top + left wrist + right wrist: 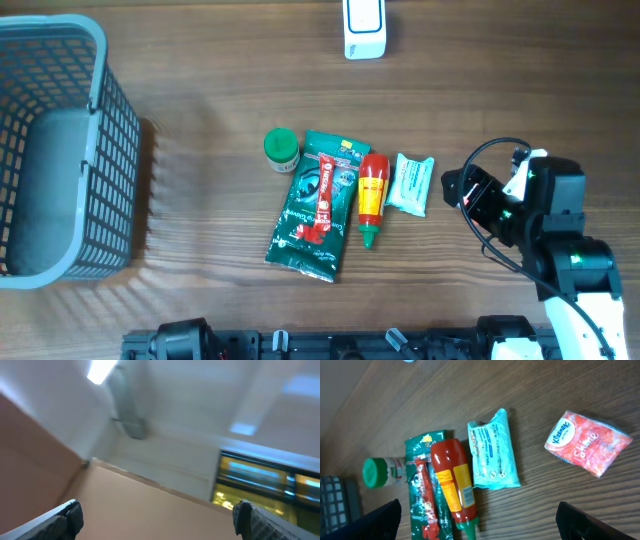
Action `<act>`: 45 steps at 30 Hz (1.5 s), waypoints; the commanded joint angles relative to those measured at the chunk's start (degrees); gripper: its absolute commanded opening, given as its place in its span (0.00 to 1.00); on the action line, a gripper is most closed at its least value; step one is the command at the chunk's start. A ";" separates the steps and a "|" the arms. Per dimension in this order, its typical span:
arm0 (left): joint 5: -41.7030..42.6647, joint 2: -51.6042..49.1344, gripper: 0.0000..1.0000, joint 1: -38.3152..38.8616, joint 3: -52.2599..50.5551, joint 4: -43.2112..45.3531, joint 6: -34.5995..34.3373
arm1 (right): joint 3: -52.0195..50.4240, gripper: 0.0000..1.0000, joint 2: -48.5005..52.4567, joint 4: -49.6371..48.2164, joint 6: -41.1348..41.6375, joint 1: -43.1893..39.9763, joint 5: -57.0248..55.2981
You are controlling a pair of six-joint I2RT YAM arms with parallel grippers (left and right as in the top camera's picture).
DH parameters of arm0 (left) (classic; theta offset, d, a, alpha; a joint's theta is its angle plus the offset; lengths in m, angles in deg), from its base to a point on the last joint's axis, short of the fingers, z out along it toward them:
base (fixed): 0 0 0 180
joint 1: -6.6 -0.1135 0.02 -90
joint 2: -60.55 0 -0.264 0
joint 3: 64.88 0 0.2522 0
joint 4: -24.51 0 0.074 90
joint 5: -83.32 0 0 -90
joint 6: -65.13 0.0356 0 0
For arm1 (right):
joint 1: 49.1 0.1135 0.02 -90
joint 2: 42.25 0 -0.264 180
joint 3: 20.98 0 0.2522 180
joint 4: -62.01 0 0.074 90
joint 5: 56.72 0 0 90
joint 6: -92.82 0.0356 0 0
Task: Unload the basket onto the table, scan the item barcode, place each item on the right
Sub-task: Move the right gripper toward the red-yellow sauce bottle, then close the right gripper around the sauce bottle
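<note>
Progress: nothing is being scanned yet. No item is being held and none is sitting under the scanner [364, 28], so picking, presenting the barcode and reading it all appear to be left.
Basket: the grey basket [118, 140] is standing at the far left of the counter [200, 120], well apart from the items.
Left end effector: the left end effector [157, 512] is holding its fingers spread wide with nothing between them. It is pointing up at the room, away from the counter, so no item is showing in its view.
Items: a green-capped jar [282, 150], a green packet [318, 205], a red sauce bottle [372, 198] and a pale wipes pack [410, 184] are lying side by side at mid-counter. The bottle is resting partly on the packet's edge.
Scanner: the white unit is sitting at the far edge, well apart from the row.
Tissue pack: an orange tissue pack [587, 442] is lying just right of the wipes in the wrist view. The arm is hiding it from overhead.
Right end effector: the right end effector [479, 517] is hovering open and empty above the right end of the row, touching nothing.
Relation: the wipes and the tissue pack are lying nearest to it. Which item is to be scanned, I cannot tell.
</note>
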 commanded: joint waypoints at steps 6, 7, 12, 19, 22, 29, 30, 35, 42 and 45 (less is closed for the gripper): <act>-15.43 0.07 1.00 -0.26 -0.90 -5.03 -0.55 | 8.20 1.00 17.05 -0.39 0.04 18.49 -12.33; -15.43 0.07 1.00 -0.26 -1.11 -5.11 -0.55 | 9.90 0.99 20.06 -0.42 0.42 20.11 -11.78; -15.43 0.09 1.00 -0.24 -1.97 -5.18 -0.55 | 20.28 1.00 38.69 0.66 -2.10 23.43 -11.82; -15.43 0.09 1.00 -0.24 -4.42 -5.33 -0.55 | 30.80 0.99 53.64 7.98 0.98 34.12 -30.08; -15.43 0.09 1.00 -0.13 -5.22 -5.33 -0.74 | 30.80 0.99 57.07 6.97 1.95 36.26 -31.93; -15.43 0.09 1.00 0.13 -5.31 -5.33 -0.74 | 30.80 0.90 65.33 6.47 2.89 36.96 -37.07; -15.43 0.09 1.00 0.17 -5.31 -5.31 -0.74 | 30.80 0.88 66.53 6.45 3.04 36.96 -37.38; -15.43 0.09 1.00 0.17 -5.31 -5.33 -0.74 | 30.80 0.70 68.26 6.12 3.19 36.96 -35.82; -15.43 0.09 1.00 0.24 -5.31 -5.33 -0.74 | 31.04 0.57 68.15 5.75 16.50 36.79 -29.62; -15.43 0.09 1.00 1.03 -5.31 -5.42 -0.74 | 35.36 0.51 67.82 11.87 23.02 36.35 -29.38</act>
